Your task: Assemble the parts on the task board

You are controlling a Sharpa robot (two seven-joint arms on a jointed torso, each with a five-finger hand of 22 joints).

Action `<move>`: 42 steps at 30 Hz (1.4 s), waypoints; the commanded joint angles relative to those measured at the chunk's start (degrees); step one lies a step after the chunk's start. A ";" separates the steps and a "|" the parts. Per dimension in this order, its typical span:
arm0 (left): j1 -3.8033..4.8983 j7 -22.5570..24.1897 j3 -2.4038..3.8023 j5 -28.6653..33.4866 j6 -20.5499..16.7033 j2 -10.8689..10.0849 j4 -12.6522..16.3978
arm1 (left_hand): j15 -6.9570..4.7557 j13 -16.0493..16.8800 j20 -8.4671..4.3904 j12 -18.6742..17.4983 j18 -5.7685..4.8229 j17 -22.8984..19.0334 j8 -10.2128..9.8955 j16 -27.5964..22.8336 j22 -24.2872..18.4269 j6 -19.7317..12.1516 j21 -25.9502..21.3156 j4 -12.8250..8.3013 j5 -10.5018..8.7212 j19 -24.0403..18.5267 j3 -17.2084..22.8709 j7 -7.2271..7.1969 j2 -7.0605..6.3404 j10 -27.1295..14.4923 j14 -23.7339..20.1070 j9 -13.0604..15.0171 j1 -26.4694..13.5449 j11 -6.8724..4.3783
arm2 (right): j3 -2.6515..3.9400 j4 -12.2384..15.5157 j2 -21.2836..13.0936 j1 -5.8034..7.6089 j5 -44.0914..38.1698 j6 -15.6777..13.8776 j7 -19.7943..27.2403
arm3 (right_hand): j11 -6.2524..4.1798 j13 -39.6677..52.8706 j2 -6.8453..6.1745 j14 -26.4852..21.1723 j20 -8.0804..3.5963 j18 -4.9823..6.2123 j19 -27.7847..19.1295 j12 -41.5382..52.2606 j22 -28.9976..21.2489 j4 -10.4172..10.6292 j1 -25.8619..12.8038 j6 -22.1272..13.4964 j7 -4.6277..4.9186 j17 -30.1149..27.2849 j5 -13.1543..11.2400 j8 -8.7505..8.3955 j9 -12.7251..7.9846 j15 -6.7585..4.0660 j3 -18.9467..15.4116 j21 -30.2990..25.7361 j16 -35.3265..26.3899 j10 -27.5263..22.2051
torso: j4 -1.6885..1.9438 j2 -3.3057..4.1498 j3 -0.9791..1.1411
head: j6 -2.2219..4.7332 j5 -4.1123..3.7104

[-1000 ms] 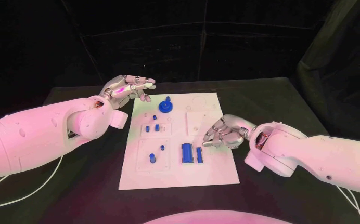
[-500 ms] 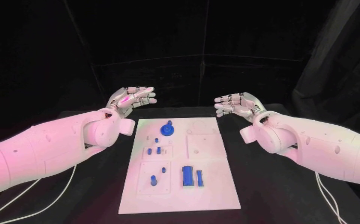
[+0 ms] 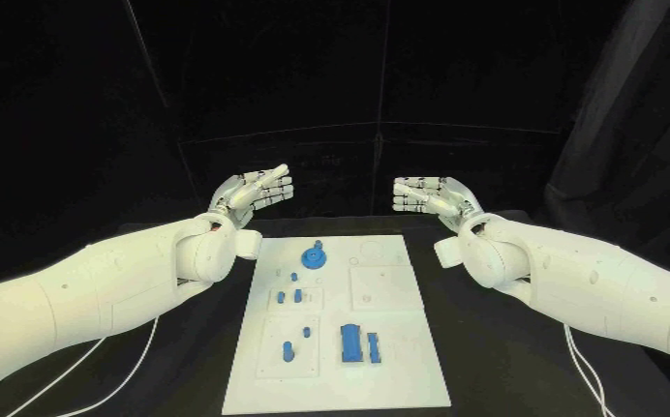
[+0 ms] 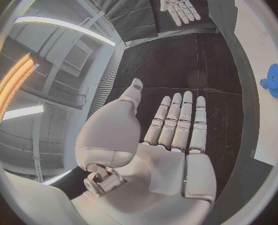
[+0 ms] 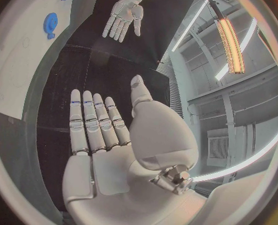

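The white task board (image 3: 398,378) lies in the middle of the black table. On it are a blue round gear part (image 3: 315,257) at the far end, small blue pegs (image 3: 289,295) mid-left, and a blue block (image 3: 350,342) with a thinner blue bar (image 3: 373,344) near the front. My left hand (image 3: 256,190) is raised above the board's far left corner, fingers straight and together, holding nothing. My right hand (image 3: 427,193) is raised beyond the far right corner, likewise flat and empty. The left wrist view shows my flat palm (image 4: 176,130), the gear (image 4: 275,80) and the other hand (image 4: 177,2).
Black curtains close off the space behind the table. The black table top (image 3: 502,359) stretches on both sides of the board. A white cable (image 3: 593,378) runs along the right side, another (image 3: 98,364) on the left.
Both hands have opened flat; the right hand left the board's middle right. The camera has tilted up, so the board sits lower in the picture.
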 commanded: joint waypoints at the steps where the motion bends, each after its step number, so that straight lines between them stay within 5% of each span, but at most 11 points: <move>1: -0.48 0.23 0.58 -1.01 -2.79 -0.46 1.71 | -2.23 -1.65 -4.31 -5.86 -3.11 -2.10 -1.94 -3.82 -4.24 -14.61 -1.99 0.78 -1.22 -10.78 -2.35 -2.51 0.11 -15.26 -13.75 -1.76 -19.52 -2.58 | 0.02 1.90 -0.21 -0.12 1.19 -3.00 0.76 | -2.67 -1.73 -1.94 -16.36 -3.90 -3.13 -14.27 -1.66 -5.07 0.18 -22.08 -14.21 -2.70 -4.11 -4.83 -1.67 -3.58 -2.18 2.73 -5.64 -1.62 -16.11 | 1.10 0.05 0.54 | -0.25 0.68; 3: -1.07 0.32 1.17 -1.62 -4.71 -0.94 3.24 | -2.53 -1.65 -4.89 -5.86 -3.14 -2.39 -1.94 -4.31 -4.80 -16.58 -6.07 0.78 -1.22 -12.23 -2.35 -2.85 0.11 -17.31 -15.60 -1.76 -22.15 -2.93 | 0.00 3.43 -0.56 -0.33 1.99 -4.92 1.23 | -3.01 -1.73 -1.94 -18.45 -4.39 -3.39 -16.11 -1.66 -5.72 0.18 -24.89 -16.04 -3.06 -4.11 -4.83 -1.67 -3.58 -2.46 3.10 -5.64 -1.62 -18.18 | 1.35 0.05 0.66 | -0.31 0.87; 4: -1.61 0.39 1.71 -2.17 -6.46 -1.37 4.63 | -6.80 -1.65 -5.39 -5.86 -3.44 -6.43 -1.94 -4.76 -5.32 -18.33 -6.07 0.78 -1.22 -13.53 -2.35 -3.14 0.11 -19.16 -17.26 -1.76 -24.51 -3.24 | -0.02 4.84 -0.88 -0.52 2.72 -6.67 1.66 | -3.32 -1.73 -1.94 -20.32 -4.83 -3.43 -17.73 -1.66 -6.30 0.18 -27.41 -17.67 -3.37 -4.11 -4.83 -1.67 -3.58 -6.61 3.39 -5.64 -1.62 -20.01 | 1.39 0.05 0.68 | -0.32 0.90; 7: -2.97 0.59 3.06 -3.57 -10.89 -2.46 8.16 | -6.80 -1.65 -6.24 -5.86 -3.74 -6.43 -1.94 -5.55 -6.16 -21.21 -6.07 0.78 -1.22 -15.66 -2.35 -7.63 0.11 -22.15 -19.97 -1.76 -28.35 -3.75 | -0.05 8.38 -1.69 -1.01 4.56 -11.10 2.75 | -3.84 -1.73 -1.94 -23.46 -5.57 -4.01 -20.48 -1.66 -7.27 0.18 -31.65 -20.40 -3.89 -4.11 -4.83 -1.67 -3.58 -6.61 3.84 -5.64 -1.62 -23.10 | 1.39 0.05 0.68 | -0.32 0.90; 8: -3.49 0.66 3.57 -4.09 -12.55 -2.87 9.48 | -6.80 -1.65 -6.51 -5.86 -3.84 -6.43 -1.94 -5.78 -6.42 -22.11 -6.07 0.78 -1.22 -16.32 -2.35 -7.63 0.11 -23.11 -20.83 -1.76 -29.55 -7.88 | -0.07 9.72 -1.99 -1.19 5.25 -12.77 3.16 | -4.00 -1.73 -1.94 -24.46 -5.82 -4.01 -21.34 -1.66 -7.58 0.18 -33.00 -21.28 -4.05 -4.11 -4.83 -1.67 -3.58 -6.61 3.99 -5.64 -1.62 -24.10 | 1.39 0.05 0.68 | -0.32 0.90; 9: -4.04 0.74 4.12 -4.66 -14.35 -3.32 10.92 | -6.80 -1.65 -6.77 -5.86 -4.35 -6.43 -1.94 -6.02 -6.68 -22.98 -6.07 0.78 -1.22 -16.97 -2.35 -7.63 0.11 -24.03 -21.64 -1.76 -30.73 -7.88 | -0.08 11.15 -2.32 -1.39 5.99 -14.56 3.60 | -8.14 -1.73 -1.94 -25.51 -6.05 -4.38 -22.25 -1.66 -7.90 0.18 -34.40 -22.17 -8.22 -4.11 -4.83 -1.67 -3.58 -6.61 4.22 -5.64 -1.62 -25.12 | 1.39 0.05 0.68 | -0.32 0.90; 16: -7.59 1.24 7.65 -8.30 -25.89 -6.16 20.10 | -6.80 -1.65 -8.28 -5.86 -4.99 -6.43 -1.94 -7.38 -8.15 -28.08 -6.07 0.78 -1.22 -20.73 -2.35 -7.63 0.11 -29.36 -26.46 -1.76 -37.55 -7.88 | -0.17 18.82 -4.07 -2.45 9.97 -24.14 5.96 | -8.14 -1.73 -1.94 -31.20 -7.42 -5.27 -27.22 -1.66 -9.67 0.18 -42.11 -27.13 -8.22 -4.11 -4.83 -1.67 -3.58 -6.61 8.36 -5.64 -1.62 -30.75 | 1.39 0.05 0.68 | -0.32 0.90; 18: -8.34 1.35 8.39 -9.06 -28.31 -6.76 22.03 | -6.80 -1.65 -8.67 -5.86 -9.01 -6.43 -1.94 -11.68 -8.54 -29.42 -6.07 0.78 -1.22 -21.71 -2.35 -7.63 0.11 -30.75 -27.71 -1.76 -39.33 -7.88 | -0.18 20.18 -4.38 -2.64 10.67 -25.84 6.38 | -8.14 -1.73 -1.94 -32.69 -7.75 -5.26 -28.53 -1.66 -10.13 0.18 -44.11 -28.42 -8.22 -4.11 -4.83 -1.67 -3.58 -6.61 8.36 -5.64 -1.62 -32.20 | 1.39 0.05 0.68 | -0.32 0.90; 20: -8.93 1.43 8.98 -9.67 -30.23 -7.24 23.56 | -6.80 -1.65 -9.01 -5.86 -9.01 -6.43 -1.94 -11.68 -8.88 -30.62 -6.07 0.78 -1.22 -22.58 -2.35 -7.63 0.11 -31.98 -28.80 -1.76 -40.90 -7.88 | -0.19 21.18 -4.61 -2.77 11.19 -27.08 6.69 | -8.14 -1.73 -1.94 -34.03 -11.82 -5.26 -29.65 -1.66 -10.54 0.18 -45.93 -29.58 -8.22 -4.11 -4.83 -1.67 -3.58 -6.61 8.36 -5.64 -1.62 -33.51 | 1.39 0.05 0.68 | -0.32 0.90; 21: -9.30 1.48 9.35 -10.05 -31.43 -7.53 24.51 | -6.80 -1.65 -13.11 -5.86 -9.01 -6.43 -1.94 -11.68 -12.95 -31.18 -6.07 0.78 -1.22 -23.01 -2.35 -7.63 0.11 -32.57 -29.35 -1.76 -41.68 -7.88 | -0.20 21.72 -4.73 -2.85 11.47 -27.75 6.85 | -8.14 -1.73 -1.94 -34.68 -11.82 -9.28 -30.21 -1.66 -10.75 0.18 -46.80 -30.15 -8.22 -4.11 -4.83 -1.67 -3.58 -6.61 8.36 -5.64 -1.62 -34.17 | 1.39 0.05 0.68 | -0.32 0.90; 42: -9.93 1.57 9.98 -10.70 -33.50 -8.04 26.16 | -6.80 -1.65 -13.11 -5.86 -9.01 -6.43 -1.94 -11.68 -12.95 -38.99 -6.07 0.78 -1.22 -28.59 -2.35 -7.63 0.11 -40.70 -36.63 -1.76 -52.08 -7.88 | -0.20 22.13 -4.82 -2.90 11.68 -28.27 6.98 | -8.14 -1.73 -1.94 -43.35 -11.82 -9.28 -37.82 -1.66 -15.41 0.18 -58.57 -37.69 -8.22 -4.11 -4.83 -1.67 -3.58 -6.61 8.36 -5.64 -1.62 -42.75 | 1.39 0.05 0.68 | -0.32 0.90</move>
